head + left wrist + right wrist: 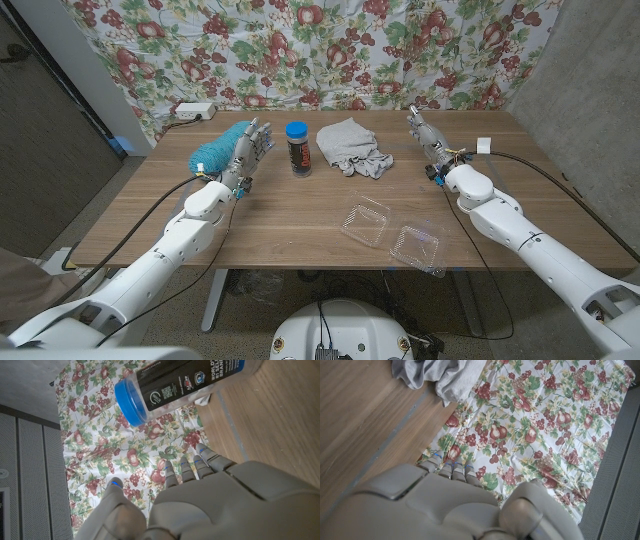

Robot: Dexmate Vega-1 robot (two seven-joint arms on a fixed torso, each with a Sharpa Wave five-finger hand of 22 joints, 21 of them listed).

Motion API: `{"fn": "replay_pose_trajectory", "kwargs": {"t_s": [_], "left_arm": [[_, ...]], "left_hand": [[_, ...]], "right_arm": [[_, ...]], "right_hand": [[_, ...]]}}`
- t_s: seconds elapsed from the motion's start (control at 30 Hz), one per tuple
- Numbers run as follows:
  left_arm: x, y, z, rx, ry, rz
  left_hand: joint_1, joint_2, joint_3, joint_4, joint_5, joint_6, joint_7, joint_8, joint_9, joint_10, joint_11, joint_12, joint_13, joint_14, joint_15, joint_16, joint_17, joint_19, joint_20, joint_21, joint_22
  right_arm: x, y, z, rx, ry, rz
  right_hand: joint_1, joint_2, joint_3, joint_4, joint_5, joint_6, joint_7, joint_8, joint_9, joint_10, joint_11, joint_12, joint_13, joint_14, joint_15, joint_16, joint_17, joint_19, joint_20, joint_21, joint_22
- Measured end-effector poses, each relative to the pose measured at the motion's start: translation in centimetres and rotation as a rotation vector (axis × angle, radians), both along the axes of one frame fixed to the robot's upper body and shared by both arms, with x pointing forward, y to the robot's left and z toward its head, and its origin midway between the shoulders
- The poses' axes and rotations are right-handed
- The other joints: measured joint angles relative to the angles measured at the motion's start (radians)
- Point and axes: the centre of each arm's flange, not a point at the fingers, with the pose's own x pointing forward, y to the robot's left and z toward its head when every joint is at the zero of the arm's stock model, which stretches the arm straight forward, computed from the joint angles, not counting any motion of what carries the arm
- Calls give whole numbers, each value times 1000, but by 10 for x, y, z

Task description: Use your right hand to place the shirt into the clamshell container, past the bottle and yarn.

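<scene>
A crumpled grey shirt (353, 147) (437, 374) lies on the far middle of the table. To its left stands a dark bottle (297, 147) (182, 385) with a blue cap, and a blue yarn skein (217, 148) lies left of that. An open clear clamshell container (393, 234) sits near the front edge, right of centre. My right hand (428, 136) (450, 505) is raised to the right of the shirt, fingers extended and holding nothing. My left hand (248, 150) (200, 500) stands between yarn and bottle, fingers apart, holding nothing.
A floral cloth (330, 50) hangs behind the table. A white power strip (192, 111) lies at the far left corner. A small white tag (483, 147) sits on my right arm's cable. Bare wood (290, 220) lies between the shirt and the clamshell.
</scene>
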Motion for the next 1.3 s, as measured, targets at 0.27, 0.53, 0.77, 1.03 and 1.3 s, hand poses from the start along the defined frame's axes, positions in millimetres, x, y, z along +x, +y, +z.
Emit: {"fn": "replay_pose_trajectory", "kwargs": {"t_s": [0.27,0.53,0.77,1.03,1.3], "left_arm": [[-3,0,2,1,-13,-5],[-6,-2,3,-3,-23,-8],[-7,-4,4,-9,-32,-11],[-8,-5,4,-11,-38,-9],[-12,-6,3,-9,-45,0]], "left_hand": [[0,0,0,0,0,0,0,0,0,0,0,0,0,0,0,0,0,0,0,0,0],[4,4,0,0,0,0,0,0,0,0,0,0,0,0,0,0,0,0,0,0,0],[4,4,0,0,0,0,0,-4,0,0,0,0,0,0,0,0,0,0,0,0,0],[4,4,3,-3,0,0,0,-4,0,0,0,0,0,0,0,0,0,0,0,0,0],[4,4,2,-6,0,0,0,-4,0,0,0,0,0,0,0,0,0,0,0,0,0]], "right_arm": [[-2,2,5,-58,-16,-36],[-3,3,10,-120,-35,-72],[-6,7,19,-201,-58,-109],[-9,9,28,-267,-78,-137],[-10,10,34,-338,-96,-173]], "right_hand": [[16,-4,4,-13,7,-6,-14,0,0,-7,-7,0,3,-8,-8,0,0,-9,9,0,0],[29,-3,5,-22,15,-12,-24,0,0,-14,-22,0,5,-29,-14,1,3,-18,7,0,0],[35,4,8,-25,15,-12,-24,0,0,-14,-22,0,5,-28,-15,1,3,-23,12,0,0],[41,9,12,-28,18,-12,-24,0,5,-18,-18,0,5,-34,-20,1,0,-27,9,0,0],[47,3,14,-30,21,-12,-23,0,5,-18,-18,0,5,-39,-15,1,0,-29,7,0,0]]}}
